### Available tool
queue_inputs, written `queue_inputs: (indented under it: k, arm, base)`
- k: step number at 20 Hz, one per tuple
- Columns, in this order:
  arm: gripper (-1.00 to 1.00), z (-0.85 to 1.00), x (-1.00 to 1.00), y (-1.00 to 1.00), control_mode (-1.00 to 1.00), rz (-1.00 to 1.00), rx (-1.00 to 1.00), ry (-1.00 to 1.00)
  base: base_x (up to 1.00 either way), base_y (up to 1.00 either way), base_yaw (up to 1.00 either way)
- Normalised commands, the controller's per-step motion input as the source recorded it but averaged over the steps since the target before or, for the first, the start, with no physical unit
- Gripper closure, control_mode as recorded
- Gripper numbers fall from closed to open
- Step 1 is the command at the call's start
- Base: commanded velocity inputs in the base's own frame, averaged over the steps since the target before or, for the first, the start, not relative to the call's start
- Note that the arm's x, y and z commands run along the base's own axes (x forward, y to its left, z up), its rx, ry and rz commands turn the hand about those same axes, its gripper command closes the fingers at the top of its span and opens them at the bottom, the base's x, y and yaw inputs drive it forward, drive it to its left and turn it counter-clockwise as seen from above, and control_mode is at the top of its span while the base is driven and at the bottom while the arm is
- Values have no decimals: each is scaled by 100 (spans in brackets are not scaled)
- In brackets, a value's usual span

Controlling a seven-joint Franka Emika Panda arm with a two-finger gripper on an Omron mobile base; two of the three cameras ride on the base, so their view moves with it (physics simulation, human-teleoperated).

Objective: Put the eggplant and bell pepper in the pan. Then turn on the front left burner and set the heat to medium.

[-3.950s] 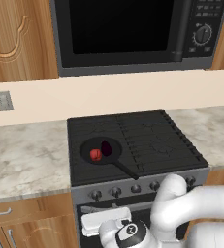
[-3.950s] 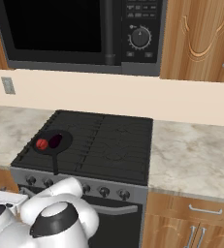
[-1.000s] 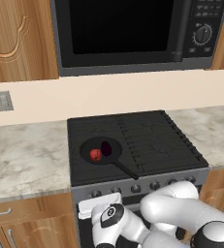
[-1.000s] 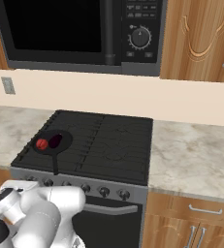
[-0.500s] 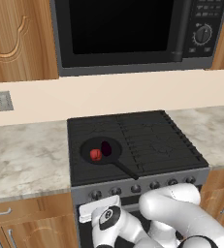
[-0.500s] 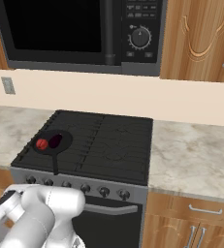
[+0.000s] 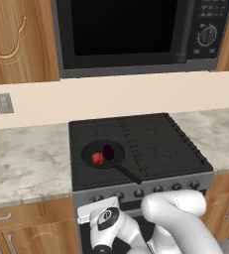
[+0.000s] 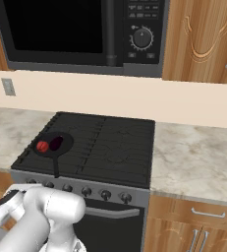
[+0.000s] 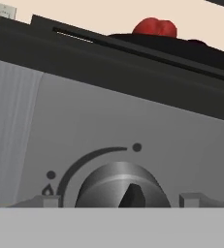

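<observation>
The black pan (image 7: 87, 147) sits on the front left burner (image 7: 82, 173) of the dark cooktop, its handle pointing to the stove's front. The red bell pepper (image 7: 97, 158) and the dark purple eggplant (image 7: 108, 151) lie inside it side by side; the right base view shows the pepper (image 8: 42, 146) and the eggplant (image 8: 56, 143) as well. My gripper (image 9: 120, 199) is low at the stove's front panel, its fingertips (image 9: 50, 200) apart on either side of the leftmost knob (image 9: 120, 186), with small gaps to it. Over the stove edge the pepper (image 9: 155, 26) peeks out.
A row of knobs (image 7: 158, 189) runs along the stove front above the oven handle (image 8: 112, 212). Marble counters (image 7: 27, 158) flank the stove, with a microwave (image 7: 136, 30) above. My white arm (image 7: 175, 218) bends low in front of the oven door.
My hand has settled lower and closer against the left end of the control panel. The pan, the pepper and the eggplant have not moved.
</observation>
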Motion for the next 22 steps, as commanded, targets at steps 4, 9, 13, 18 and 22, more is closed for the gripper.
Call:
queue_inputs:
  k: [4,9,13,18,22]
  arm:
    - [-100,0,3,0,-100,0,0,0]
    - [100,0,0,0,-100,0,0,0]
    - [100,0,0,0,-100,0,0,0]
    - [100,0,0,0,-100,0,0,0]
    - [100,-40,0,0,-100,0,-11,0]
  base:
    - [0,0,0]
    - [0,0,0]
    - [0,0,0]
    - [0,0,0]
    - [0,0,0]
